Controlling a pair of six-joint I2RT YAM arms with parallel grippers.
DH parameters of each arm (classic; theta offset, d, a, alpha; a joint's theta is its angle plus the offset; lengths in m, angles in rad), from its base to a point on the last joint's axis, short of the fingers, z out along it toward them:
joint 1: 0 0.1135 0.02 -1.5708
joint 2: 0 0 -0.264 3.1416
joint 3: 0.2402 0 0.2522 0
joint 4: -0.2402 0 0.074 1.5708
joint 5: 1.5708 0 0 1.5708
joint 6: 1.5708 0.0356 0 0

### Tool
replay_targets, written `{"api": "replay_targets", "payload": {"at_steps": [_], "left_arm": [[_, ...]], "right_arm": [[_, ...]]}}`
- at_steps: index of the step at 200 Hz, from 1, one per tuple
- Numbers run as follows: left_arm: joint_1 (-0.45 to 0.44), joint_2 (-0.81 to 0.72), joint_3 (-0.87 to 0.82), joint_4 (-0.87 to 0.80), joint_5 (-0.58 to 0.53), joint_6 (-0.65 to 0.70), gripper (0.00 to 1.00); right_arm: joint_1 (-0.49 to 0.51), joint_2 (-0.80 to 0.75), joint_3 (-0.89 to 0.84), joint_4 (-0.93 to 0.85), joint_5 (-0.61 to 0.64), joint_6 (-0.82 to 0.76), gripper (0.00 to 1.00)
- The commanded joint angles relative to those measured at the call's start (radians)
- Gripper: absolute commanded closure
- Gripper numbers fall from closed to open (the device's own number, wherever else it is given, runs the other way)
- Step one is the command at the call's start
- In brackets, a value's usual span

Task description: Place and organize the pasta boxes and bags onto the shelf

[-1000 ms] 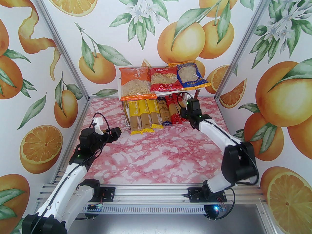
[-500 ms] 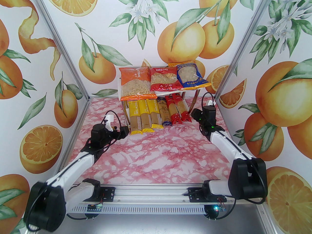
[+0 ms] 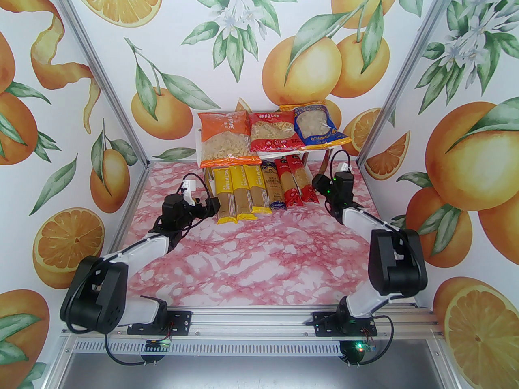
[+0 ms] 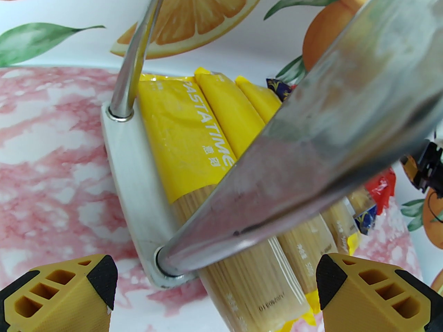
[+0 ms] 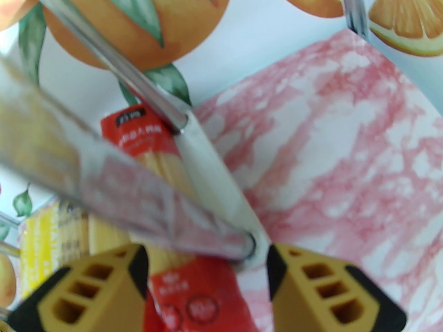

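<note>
Top external: left gripper [image 3: 213,207] is wide open and holds nothing, just left of the shelf's [image 4: 138,192] front-left leg. Right gripper [image 5: 206,268] has its jaws apart, straddling the front-right corner. Six pasta boxes [image 3: 259,189] lie side by side on the lower board. Three bags [image 3: 275,134] lie on the top board.

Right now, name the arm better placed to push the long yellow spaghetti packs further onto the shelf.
Left. The left gripper, open, sits beside the yellow spaghetti packs at the white lower board's front-left corner; the right gripper is across by the red packs.
</note>
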Motion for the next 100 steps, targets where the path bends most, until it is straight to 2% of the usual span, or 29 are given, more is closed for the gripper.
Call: {"api": "replay_targets", "payload": {"at_steps": [1,27,63,82,100], "left_arm": [[-0.006,0.033,0.051,0.09,0.01,-0.001,0.03],[-0.004,0.065,0.069,0.111,0.019,-0.007,0.1],[-0.006,0.118,0.097,0.128,0.051,-0.013,0.34],[-0.005,0.136,0.104,0.146,0.065,-0.02,0.46],[-0.005,0.153,0.115,0.151,0.076,-0.024,0.5]], "right_arm": [[-0.007,0.052,0.056,0.083,-0.02,0.021,0.37],[-0.006,0.103,0.091,0.115,-0.005,0.043,0.37],[-0.008,0.173,0.139,0.134,-0.006,0.062,0.39],[-0.006,0.186,0.132,0.169,-0.025,0.067,0.56],[-0.007,0.184,0.12,0.177,-0.042,0.069,0.73]]}}
